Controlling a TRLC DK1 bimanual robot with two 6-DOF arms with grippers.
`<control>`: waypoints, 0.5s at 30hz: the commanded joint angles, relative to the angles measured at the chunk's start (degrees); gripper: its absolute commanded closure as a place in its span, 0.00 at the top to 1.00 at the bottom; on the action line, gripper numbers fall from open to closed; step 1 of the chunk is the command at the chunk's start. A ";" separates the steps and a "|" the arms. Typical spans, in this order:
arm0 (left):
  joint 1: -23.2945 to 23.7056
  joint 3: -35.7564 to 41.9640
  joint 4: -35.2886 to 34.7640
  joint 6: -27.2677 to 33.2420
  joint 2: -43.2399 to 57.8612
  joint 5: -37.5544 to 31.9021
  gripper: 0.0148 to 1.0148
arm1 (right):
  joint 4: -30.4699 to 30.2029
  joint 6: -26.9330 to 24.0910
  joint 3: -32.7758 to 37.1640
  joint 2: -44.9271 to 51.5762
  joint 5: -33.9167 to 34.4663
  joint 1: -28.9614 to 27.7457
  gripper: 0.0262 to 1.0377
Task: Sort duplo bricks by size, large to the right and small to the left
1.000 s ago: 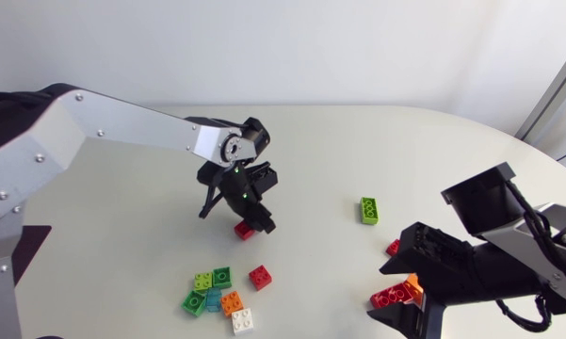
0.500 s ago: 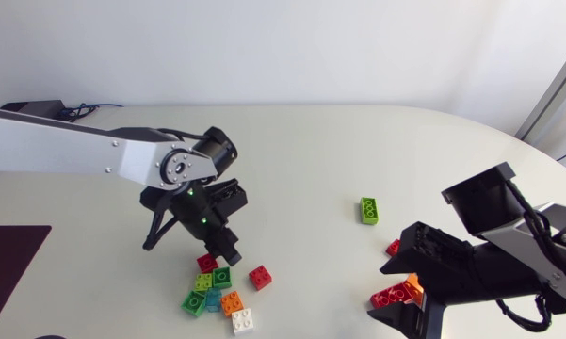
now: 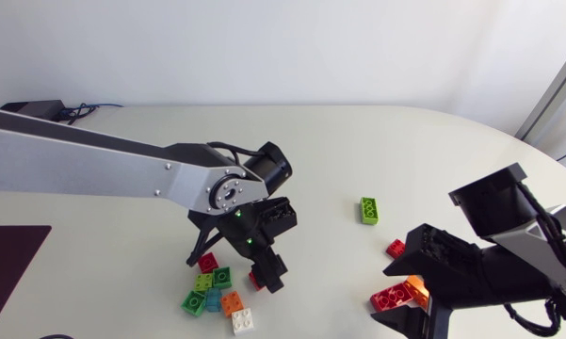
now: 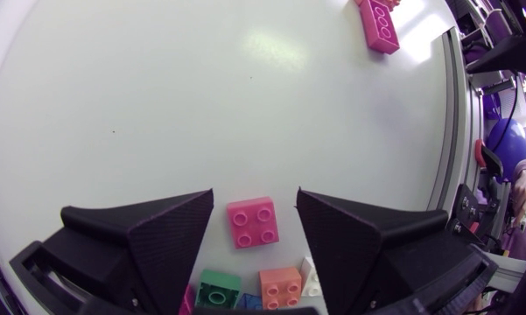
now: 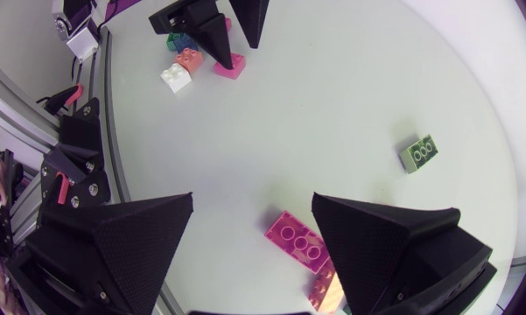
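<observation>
My left gripper (image 3: 260, 271) stands open low over the table, at the right side of the small-brick cluster. A small red brick (image 4: 253, 222) lies on the table between its fingers, with a gap on each side. In the head view that brick (image 3: 255, 280) is half hidden by a finger. Another small red brick (image 3: 208, 262) lies at the cluster's far edge. Left of the fingers lie small green (image 4: 220, 289), orange (image 4: 281, 286) and white (image 4: 311, 280) bricks. My right gripper (image 5: 253, 199) is open over a large red brick (image 5: 296, 241).
A long green brick (image 3: 368, 210) lies alone right of centre, also seen as the green brick (image 5: 419, 152) in the right wrist view. Red (image 3: 396, 248) and orange (image 3: 414, 285) bricks sit by my right gripper. The table edge curves round at the far right.
My left gripper brought a small red brick down to the cluster, let it go at the far edge, then swung right over the other red brick and opened. The right arm barely moved.
</observation>
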 commanded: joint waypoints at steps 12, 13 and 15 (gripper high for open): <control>5.93 -11.97 1.80 6.00 -2.18 0.65 0.20 | -0.95 -0.56 -1.29 -0.50 -0.47 -0.06 0.94; 6.81 -12.85 1.71 6.71 -2.89 0.56 0.20 | -0.86 -0.47 -1.29 -0.59 -0.47 -0.15 0.94; 8.75 -14.52 1.27 8.29 -4.73 0.47 0.20 | -0.95 -0.56 -1.29 -0.68 -0.47 -0.33 0.94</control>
